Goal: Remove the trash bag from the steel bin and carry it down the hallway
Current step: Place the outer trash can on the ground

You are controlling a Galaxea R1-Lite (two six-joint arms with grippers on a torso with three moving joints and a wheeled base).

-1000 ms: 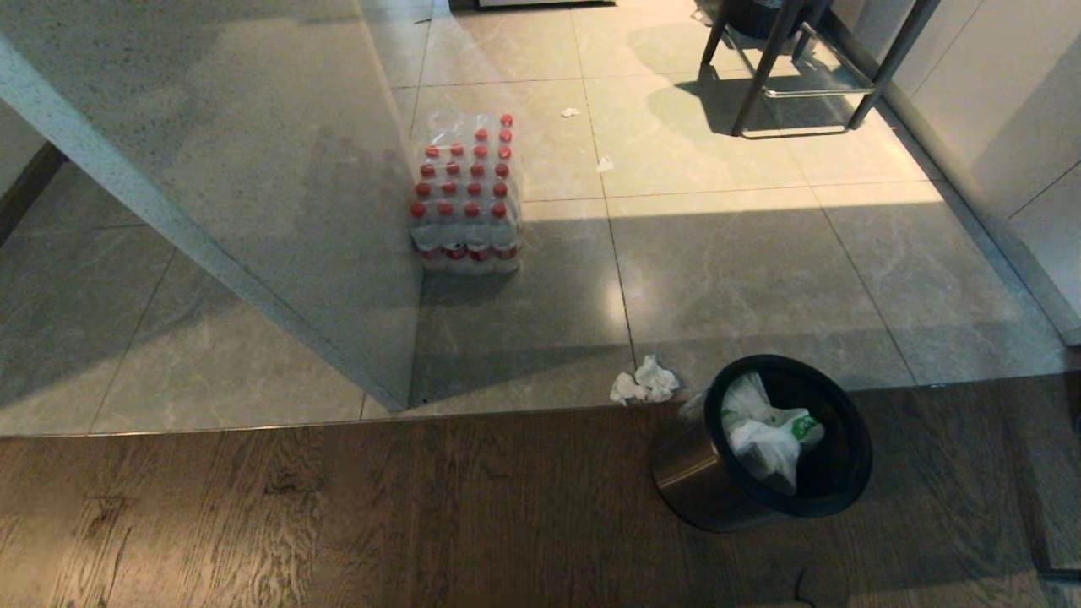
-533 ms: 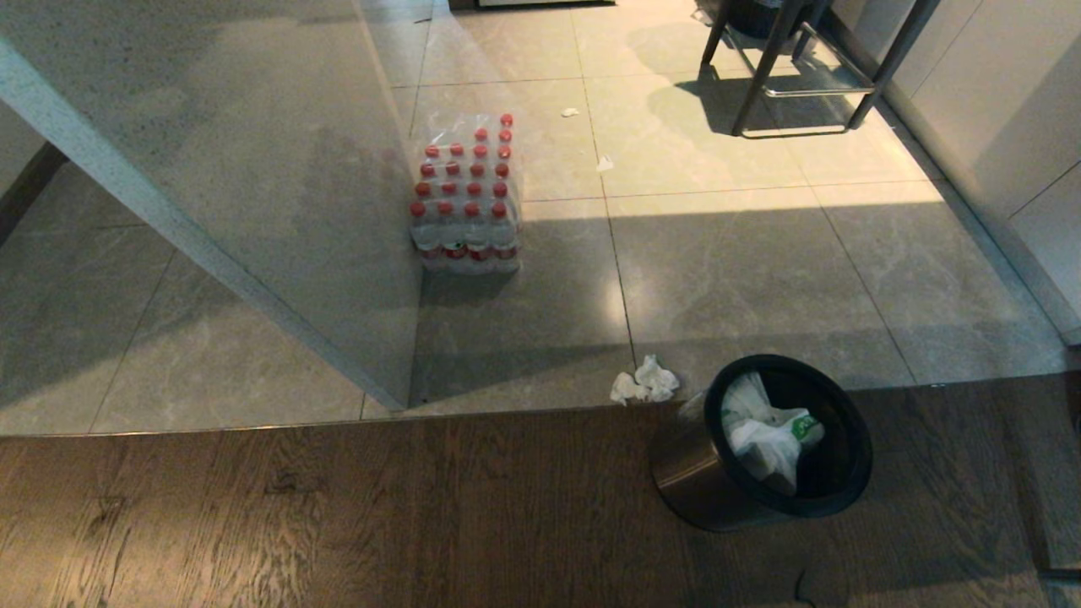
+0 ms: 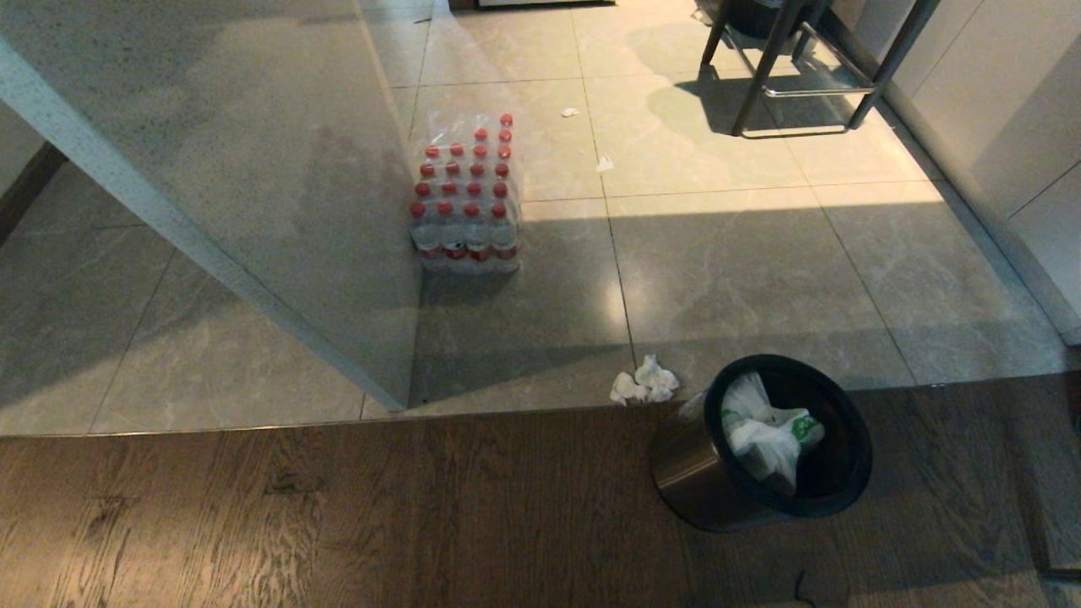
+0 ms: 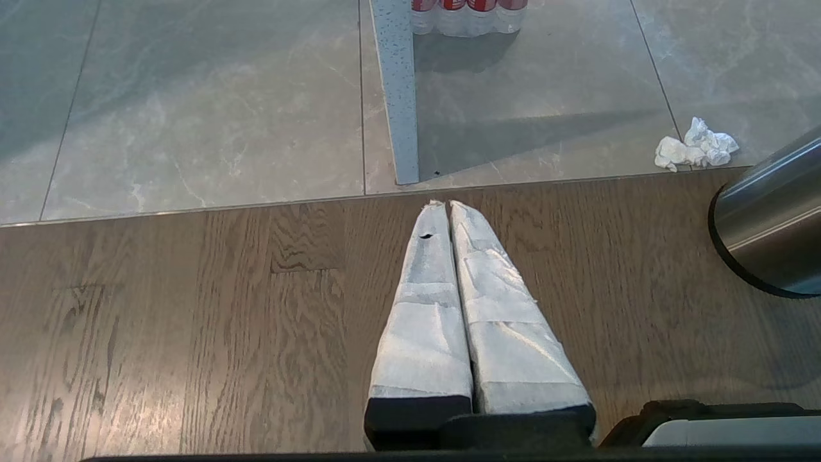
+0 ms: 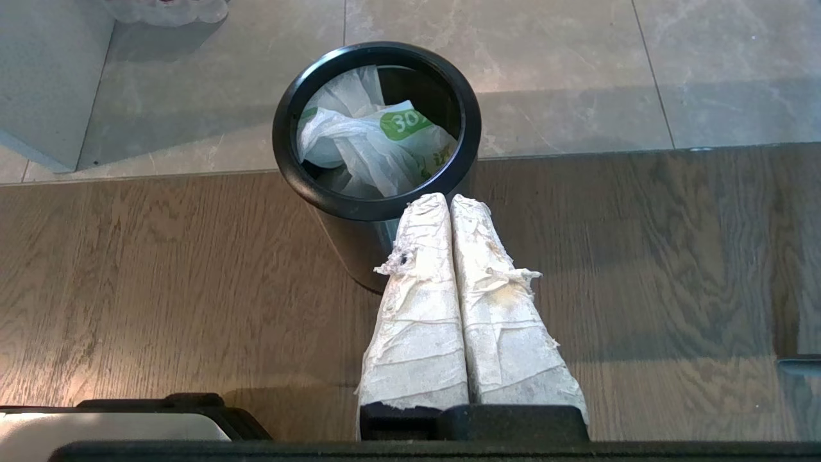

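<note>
Step in hand, as I judge it: the very start. Nothing grasped, bag not yet lifted; the reach into the bin is the next move.

Floor: wood planks under both pincers, meeting pale stone tiles (image 3: pixel 743 279) at a straight seam ahead of the fingertips. Beyond the seam the tiled ground runs open ahead of the right pincer. A grey slab-like panel (image 3: pixel 253 186) stands ahead of the left pincer, its lower corner reaching almost to the seam (it narrows the passage on that side).

Pack of red-capped bottles (image 3: pixel 466 198): well ahead, against the panel's far edge.

Steel bin (image 5: pixel 359 247): upright on the wood, right at the seam, directly ahead of and below the right pincer (image 5: pixel 449 199); the bin's black rim sits just beyond the fingertips. Off to the right side of the left pincer (image 4: pixel 447 205).

Trash bag (image 5: pixel 378 138): white with green print, crumpled inside the bin, its top at about rim level.

Crumpled tissue (image 3: pixel 644 382): on tile, beside the bin.

Pincers: both pressed shut, tape-wrapped fingers (image 5: pixel 417 289) together, holding nothing.

Next move calls for the right jaws to part, dip through the rim and catch a fold or handle of the thin plastic, then lift straight up so the bin does not tip.
</note>
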